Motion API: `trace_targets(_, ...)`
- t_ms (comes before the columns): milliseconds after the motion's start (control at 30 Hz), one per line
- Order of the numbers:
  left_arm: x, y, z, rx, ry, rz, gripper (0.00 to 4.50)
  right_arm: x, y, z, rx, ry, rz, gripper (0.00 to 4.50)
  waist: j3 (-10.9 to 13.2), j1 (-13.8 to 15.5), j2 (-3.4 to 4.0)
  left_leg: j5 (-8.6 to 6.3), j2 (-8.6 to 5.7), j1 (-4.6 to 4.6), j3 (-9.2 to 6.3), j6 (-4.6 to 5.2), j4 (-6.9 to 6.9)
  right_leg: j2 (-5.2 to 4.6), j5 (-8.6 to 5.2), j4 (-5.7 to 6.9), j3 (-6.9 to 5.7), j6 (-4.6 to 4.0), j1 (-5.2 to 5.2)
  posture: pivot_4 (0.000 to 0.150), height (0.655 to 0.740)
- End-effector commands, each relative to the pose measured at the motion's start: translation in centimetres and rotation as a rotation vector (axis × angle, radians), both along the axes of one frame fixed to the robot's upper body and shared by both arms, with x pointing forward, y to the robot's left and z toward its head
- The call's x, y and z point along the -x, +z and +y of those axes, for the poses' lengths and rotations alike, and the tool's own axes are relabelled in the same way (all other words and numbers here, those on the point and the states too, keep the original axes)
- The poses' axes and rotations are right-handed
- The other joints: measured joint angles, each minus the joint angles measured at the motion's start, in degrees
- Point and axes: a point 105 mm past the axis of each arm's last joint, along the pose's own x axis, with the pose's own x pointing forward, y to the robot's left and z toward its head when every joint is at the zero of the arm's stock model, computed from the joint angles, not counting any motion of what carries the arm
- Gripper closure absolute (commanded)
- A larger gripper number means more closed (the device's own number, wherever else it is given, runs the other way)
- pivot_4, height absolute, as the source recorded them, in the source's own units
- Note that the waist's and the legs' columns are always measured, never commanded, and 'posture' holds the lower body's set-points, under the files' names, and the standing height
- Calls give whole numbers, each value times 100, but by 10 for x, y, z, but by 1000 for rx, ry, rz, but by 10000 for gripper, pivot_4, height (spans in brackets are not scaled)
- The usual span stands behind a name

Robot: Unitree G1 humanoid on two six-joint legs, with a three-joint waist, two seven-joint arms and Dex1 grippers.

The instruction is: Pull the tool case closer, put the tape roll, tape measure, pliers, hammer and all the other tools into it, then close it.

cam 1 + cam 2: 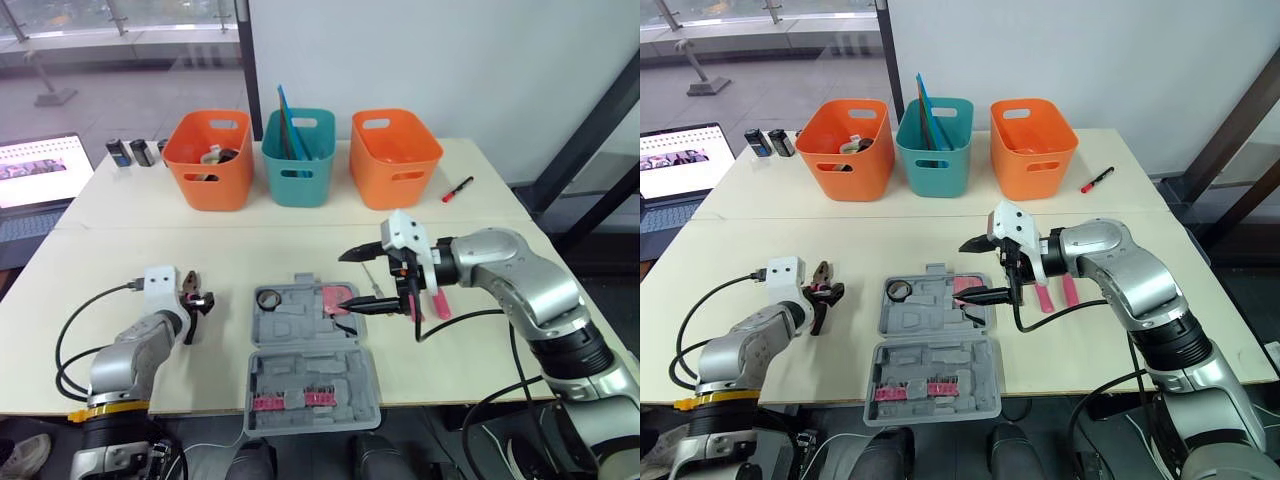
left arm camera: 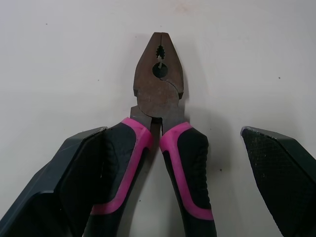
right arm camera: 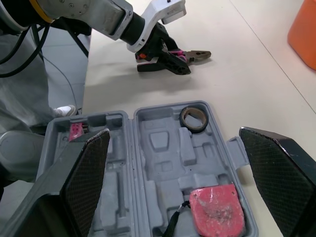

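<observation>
Step in hand: packing. The tool case (image 1: 310, 375) lies open at the counter's near edge, about mid-way along, so I judge the pulling-in done.
Already in: the tape roll (image 1: 267, 297) sits in the far left recess of the case, and the pink tape measure (image 3: 216, 207) in its right side.
Pliers: the pliers (image 2: 159, 94) lie flat on the counter, left of the case and apart from it, with the nose pointing away from the left gripper (image 1: 198, 303).
Left fingers: the left fingers (image 2: 74, 168) are spread, one on each side of the pink-and-black handles. One lies close against a handle, the other stands off, so nothing is gripped.
Right fingers: the right gripper (image 1: 343, 280) hovers above the tape measure with its fingers (image 3: 276, 168) wide apart and empty.
Waiting: pink-handled tools (image 1: 438, 302) lie on the counter just right of the case.
Next move: close on both pliers handles, lift, carry them to a free recess.
</observation>
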Motion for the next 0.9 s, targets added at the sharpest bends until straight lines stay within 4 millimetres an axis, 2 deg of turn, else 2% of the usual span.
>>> trace_targets(33, 3, -2, 5, 14, 36, 10, 2446, -2, 5, 0, 17, 7, -53, 242, -1, -2, 1, 0, 0, 1, 0, 0, -1, 0, 0, 0, 0, 0, 0, 1500, 7364)
trace_targets(100, 6, 0, 7, 35, 52, 2, 8196, -5, 3, -2, 29, -5, -57, 0, -1, -4, 1, 0, 0, 2, 0, 0, -1, 0, 0, 0, 0, 0, 0, 1500, 7364)
trace_targets(200, 12, 3, 14, 42, 91, -15, 20940, -10, 3, -3, 34, -17, -63, 0, 0, -6, 1, 0, 0, 2, 1, 0, -2, -1, 0, 0, 0, 1, 1, 1500, 7364)
trace_targets(300, 16, 12, 22, 21, 84, -40, 20944, -11, 5, -1, 30, -12, -66, 0, 0, -24, 1, 0, 0, 1, 1, 0, -4, -1, 0, -1, 0, 1, -1, 1500, 7364)
trace_targets(333, 15, 23, 20, 12, 44, -73, 20945, -12, 7, 0, 25, -6, -65, 0, 0, -24, 1, 0, 1, 2, 0, 0, -5, 1, 0, 1, 0, 1, -2, 1500, 7364)
trace_targets(433, 10, 56, 0, -50, -149, -168, 20946, -13, 11, 0, 34, 14, -68, 0, 4, -20, -3, 0, 2, 1, -1, 0, -6, 3, 0, 2, 0, 0, -7, 1500, 7364)
trace_targets(533, 11, 82, -40, -174, -450, -234, 20948, -14, 14, 1, 56, 52, -88, 0, 6, 10, -4, 1, 1, -2, -1, -2, -3, 0, 0, 0, -1, -1, -6, 1500, 7364)
trace_targets(567, 16, 88, -55, -223, -589, -247, 20948, -14, 16, 2, 59, 74, -92, 0, 6, 15, -4, 0, -2, -3, 1, -5, -3, -6, -1, -3, 0, -2, -5, 1500, 7364)
trace_targets(633, 39, 93, -87, -253, -914, -257, 20950, -11, 19, 2, 67, 108, -47, 0, 6, -8, -2, 0, -4, -7, 6, -6, -4, -9, 0, -14, 2, -2, -4, 1500, 7364)
trace_targets(700, 64, 98, -106, -251, -1171, -244, 20951, -7, 19, 2, 77, 140, -20, 0, 8, -19, 0, -5, -3, -10, 12, -13, -11, -13, 0, -22, 4, -4, -8, 1500, 7364)
trace_targets(800, 79, 108, -116, -226, -1375, -208, 20952, -5, 20, 10, 88, 184, -75, 0, 14, -32, 10, -6, 2, -14, 13, -14, -29, -7, -4, -15, 4, 0, -28, 1500, 7364)
trace_targets(900, 83, 117, -122, -226, -1479, -203, 20953, -1, 18, 22, 80, 211, -102, 0, 16, -29, 13, -4, 10, -40, 9, -11, -30, 9, -4, 9, 5, 1, -70, 1500, 7364)
